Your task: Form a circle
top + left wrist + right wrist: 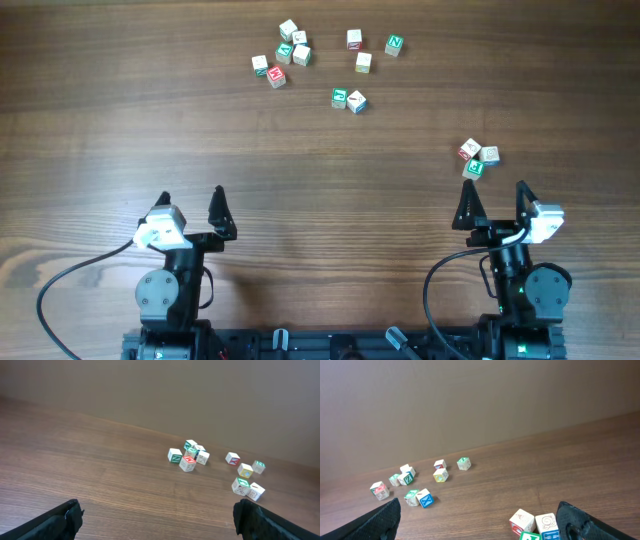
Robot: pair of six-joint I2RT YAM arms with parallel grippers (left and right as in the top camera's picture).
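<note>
No full circle of cubes shows. A tight group of three small wooden letter cubes (478,157) with red, green and pale faces lies on the table's right side, just beyond my right gripper (495,190). In the right wrist view that group (535,525) sits low between the jaws, nearer the right finger, and the right gripper (479,510) is open and holds nothing. My left gripper (191,200) stands open over bare wood at the near left. In its own view the left gripper (157,510) has only tabletop between its fingers.
A looser scatter of several like cubes (320,60) lies across the far middle of the wooden table (150,120). The same scattered cubes (215,467) show ahead of the left wrist and, as scattered cubes (420,485), far left of the right wrist. A plain wall stands behind.
</note>
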